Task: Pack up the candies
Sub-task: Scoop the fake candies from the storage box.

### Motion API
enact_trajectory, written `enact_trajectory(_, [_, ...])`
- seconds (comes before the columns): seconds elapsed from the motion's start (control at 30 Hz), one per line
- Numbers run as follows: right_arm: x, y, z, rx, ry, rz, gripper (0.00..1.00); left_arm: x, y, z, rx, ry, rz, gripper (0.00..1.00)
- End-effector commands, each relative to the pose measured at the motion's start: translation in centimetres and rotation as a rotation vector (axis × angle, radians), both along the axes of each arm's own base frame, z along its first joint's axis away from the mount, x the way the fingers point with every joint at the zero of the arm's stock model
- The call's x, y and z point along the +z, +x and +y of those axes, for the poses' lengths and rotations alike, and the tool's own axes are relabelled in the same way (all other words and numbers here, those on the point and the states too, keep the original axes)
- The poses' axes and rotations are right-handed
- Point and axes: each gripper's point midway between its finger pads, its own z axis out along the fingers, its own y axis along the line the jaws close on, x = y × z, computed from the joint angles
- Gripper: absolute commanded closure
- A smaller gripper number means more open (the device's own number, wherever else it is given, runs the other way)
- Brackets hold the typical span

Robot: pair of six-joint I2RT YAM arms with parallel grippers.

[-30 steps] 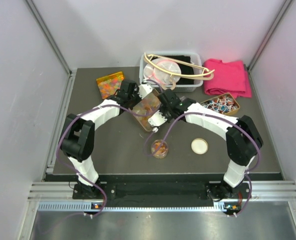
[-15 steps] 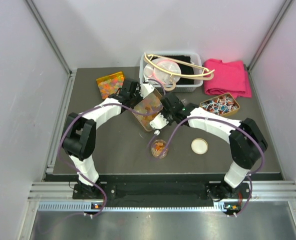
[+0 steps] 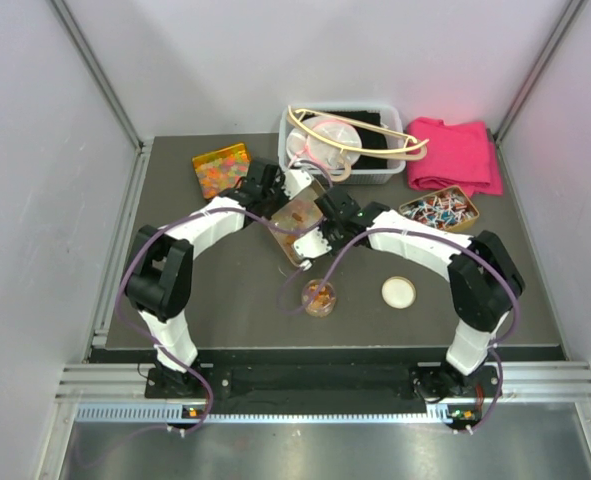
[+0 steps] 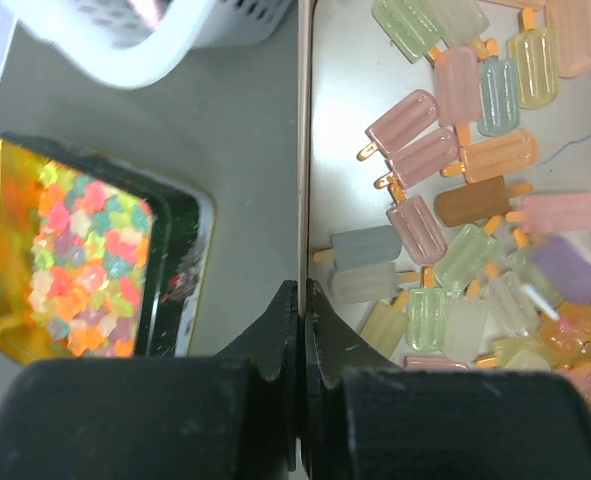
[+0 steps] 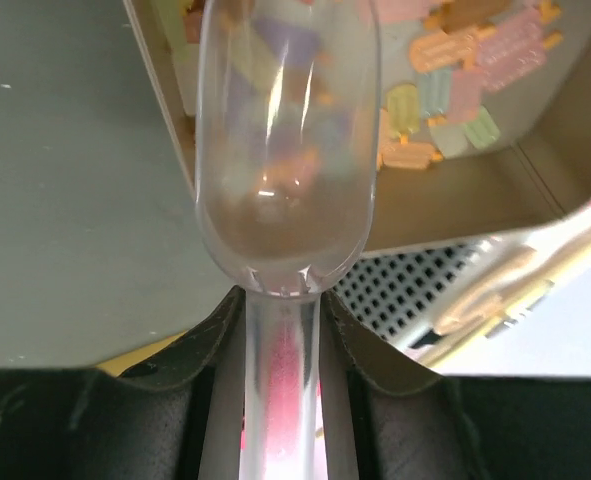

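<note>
Dark grey table (image 3: 235, 290) carries everything. Landmark is the pale beige rectangular metal tray (image 4: 337, 90), mid-table.

- White slatted plastic basket (image 3: 373, 172): just behind the tray.
- Folded pink cloth (image 3: 455, 150): behind-right of the tray, well apart.
- Shiny gold tray (image 4: 175, 280) of star-shaped gummies: left of the tray, near it, not in use.
- Open tin (image 3: 472, 212) of twist-wrapped sweets: right of the tray.
- Small clear round cup (image 3: 333, 295): in front of the tray, near, with a few orange pieces inside.
- Flat white round lid (image 3: 398, 292): front-right of the tray and off the cup, so the cup is open for filling.
- Clear plastic scoop (image 5: 285, 150): bowl at the tray's rim, pointing in. Can't tell if it's loaded.
- Left tool (image 4: 301, 300): pinched tight on the tray's thin side rim, probably to steady or tip the tray so pieces slide toward the scoop.
- Right tool (image 5: 282, 318): narrow, clamped on the scoop's handle.
- Popsicle-shaped translucent candies (image 4: 415, 225), pink, orange, green and pale: loose on the tray floor, mostly away from the gripped rim.

Judged mid-task: scooping from tray to cup.
</note>
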Motion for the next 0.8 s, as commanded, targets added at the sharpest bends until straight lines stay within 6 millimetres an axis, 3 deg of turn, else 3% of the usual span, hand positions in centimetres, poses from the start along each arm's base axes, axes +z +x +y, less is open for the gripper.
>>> enact_trajectory(0.0, [-3.3,-1.0,-0.4,-0.011,-0.054,0.028,1.00,3.4,0.3,-3.9,-0.087,-0.111,-0.058,1.00])
enact_trajectory(0.03, [-4.6,-1.3,-1.2,-0.007,-0.089,0.021,1.00,3.4,0.2,-4.0,-0.087,-0.114,-0.057,1.00])
enact_trajectory(0.17, [-5.7,-0.1,-1.2,0.041,-0.138,-0.078,1.00,3.8,0.2,-4.0,-0.083,-0.119,-0.058,1.00])
enact_trajectory(0.33, [-4.8,-0.1,0.5,0.057,-0.090,-0.064,1.00,4.0,0.2,-4.0,-0.081,-0.114,-0.060,1.00])
enact_trajectory(0.6, [-6.1,-3.0,2.7,0.019,-0.029,0.108,1.00,4.4,0.3,-3.9,-0.066,-0.124,-0.064,1.00])
enact_trajectory(0.77, [-7.1,-4.7,2.8,-0.126,-0.010,0.242,1.00,4.6,0.4,-3.8,-0.063,-0.122,-0.068,1.00])
